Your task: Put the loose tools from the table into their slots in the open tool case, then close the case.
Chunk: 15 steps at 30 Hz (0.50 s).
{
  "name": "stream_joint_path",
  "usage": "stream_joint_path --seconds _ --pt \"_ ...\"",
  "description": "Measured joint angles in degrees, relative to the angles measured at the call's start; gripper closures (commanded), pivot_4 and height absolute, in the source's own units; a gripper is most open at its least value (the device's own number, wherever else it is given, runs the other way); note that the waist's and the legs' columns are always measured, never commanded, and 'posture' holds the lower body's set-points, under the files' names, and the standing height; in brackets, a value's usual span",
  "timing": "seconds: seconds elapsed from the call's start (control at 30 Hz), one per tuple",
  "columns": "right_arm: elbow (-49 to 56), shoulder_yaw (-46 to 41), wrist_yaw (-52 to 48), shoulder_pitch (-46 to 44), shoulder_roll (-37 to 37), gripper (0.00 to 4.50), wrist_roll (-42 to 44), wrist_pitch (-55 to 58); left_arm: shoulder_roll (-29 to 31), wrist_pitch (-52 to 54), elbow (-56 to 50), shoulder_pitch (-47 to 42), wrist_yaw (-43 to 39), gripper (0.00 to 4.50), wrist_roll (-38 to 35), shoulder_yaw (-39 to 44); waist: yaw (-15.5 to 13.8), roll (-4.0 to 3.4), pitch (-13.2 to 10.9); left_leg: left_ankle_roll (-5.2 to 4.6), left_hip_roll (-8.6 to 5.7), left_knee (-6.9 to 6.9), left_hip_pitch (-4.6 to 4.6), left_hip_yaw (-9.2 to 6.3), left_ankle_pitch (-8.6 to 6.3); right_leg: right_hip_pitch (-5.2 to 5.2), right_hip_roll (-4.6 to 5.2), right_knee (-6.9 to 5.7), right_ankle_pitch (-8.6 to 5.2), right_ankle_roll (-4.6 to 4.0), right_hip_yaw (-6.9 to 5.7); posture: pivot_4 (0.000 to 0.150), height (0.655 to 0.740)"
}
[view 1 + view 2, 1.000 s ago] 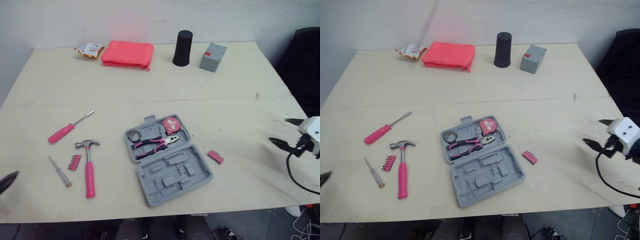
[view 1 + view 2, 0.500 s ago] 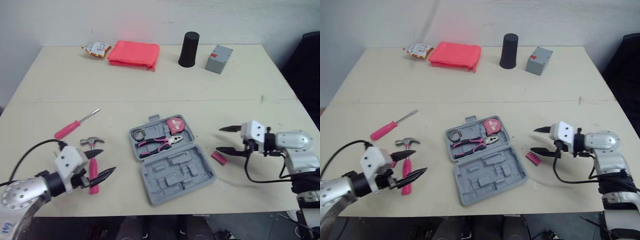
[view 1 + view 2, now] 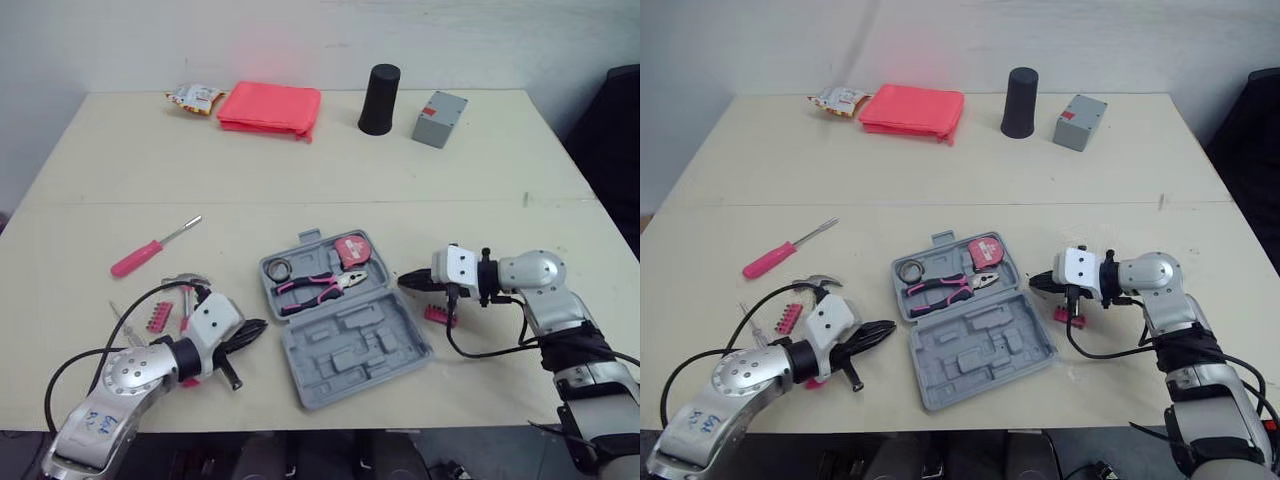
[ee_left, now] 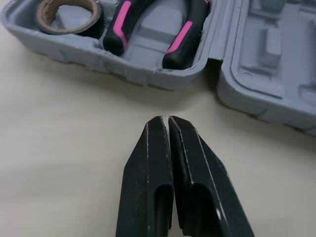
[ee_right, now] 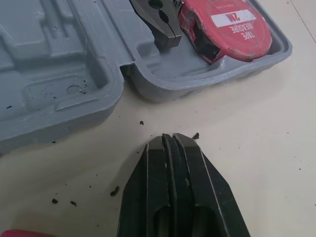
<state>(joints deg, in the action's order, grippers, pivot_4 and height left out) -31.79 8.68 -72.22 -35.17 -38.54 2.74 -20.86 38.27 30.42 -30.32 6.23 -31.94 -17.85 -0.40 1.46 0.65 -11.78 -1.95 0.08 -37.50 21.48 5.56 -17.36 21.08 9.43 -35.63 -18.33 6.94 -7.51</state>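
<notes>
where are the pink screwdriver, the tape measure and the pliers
pink screwdriver [image 3: 138, 260]: left eye view, on its pink handle
tape measure [image 5: 222, 37]: right wrist view, on its red face
pliers [image 4: 118, 27]: left wrist view, on one pink and black handle

I'm seeing the beige table carrying the open tool case near its front, with a pink screwdriver, hammer and bit strip lying left of it, a second bit strip lying right, and a pink pouch, snack packet, black cylinder and grey box sitting along the back.
</notes>
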Motion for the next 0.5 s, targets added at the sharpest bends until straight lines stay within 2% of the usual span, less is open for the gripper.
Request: stream_joint_path --seconds 0.17,0.3,0.5 --pt "2.05 0.41 -0.80 0.57 0.32 4.43 0.06 1.52 -2.03 0.72 1.64 -2.29 -0.28 4.40 0.79 -2.69 0.00 0.00 0.00 -0.01 0.01 -0.07 -0.01 -0.05 0.00 -0.08 0.01 0.04 0.00 0.00 0.00 0.150 0.7400" --pt "9.78 1.44 -1.99 3.74 -0.13 4.43 0.76 6.33 -4.85 0.92 3.15 -4.31 -0.18 4.40 1.23 -4.17 -0.40 0.00 0.00 -0.01 0.02 -0.16 -0.01 -0.19 -0.01 -0.19 0.05 0.06 0.00 0.00 0.03 0.150 0.7400" --pt "18.55 1.47 -2.59 7.44 -1.75 4.43 1.83 13.25 -5.27 1.42 5.84 -6.46 -1.16 4.40 0.95 -2.58 -1.27 0.00 0.00 0.10 0.13 -0.23 -0.01 -0.20 -0.09 -0.16 0.04 0.03 0.00 0.00 0.03 0.150 0.7400"
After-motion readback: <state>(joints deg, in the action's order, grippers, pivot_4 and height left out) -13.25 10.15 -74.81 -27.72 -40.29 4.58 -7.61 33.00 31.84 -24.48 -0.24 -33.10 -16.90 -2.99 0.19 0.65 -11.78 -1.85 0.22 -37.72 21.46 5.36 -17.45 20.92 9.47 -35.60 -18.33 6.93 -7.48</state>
